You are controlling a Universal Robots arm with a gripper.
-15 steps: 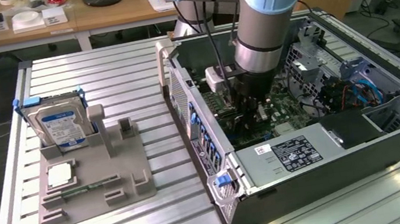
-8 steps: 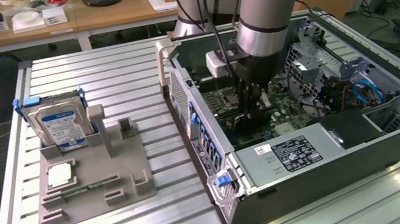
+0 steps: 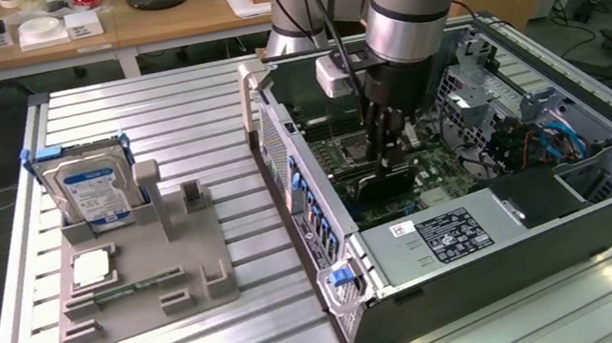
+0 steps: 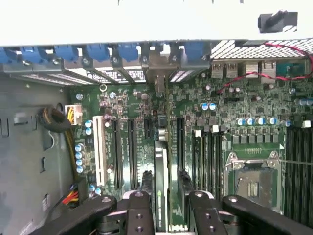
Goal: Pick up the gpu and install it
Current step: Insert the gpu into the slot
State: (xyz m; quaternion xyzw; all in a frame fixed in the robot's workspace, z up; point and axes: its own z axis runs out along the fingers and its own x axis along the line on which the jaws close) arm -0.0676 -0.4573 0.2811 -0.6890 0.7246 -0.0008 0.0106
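one gripper (image 4: pixel 166 196) clamps gpu (image 4: pixel 161 171) edge-on over motherboard (image 4: pixel 127 107).

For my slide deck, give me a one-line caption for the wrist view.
The tool holds the gpu edge-on above the motherboard, in line with its expansion slots.

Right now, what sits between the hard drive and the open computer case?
In the exterior view, the grey holder's upright posts and a bare strip of the slatted table lie between the hard drive and the computer case.
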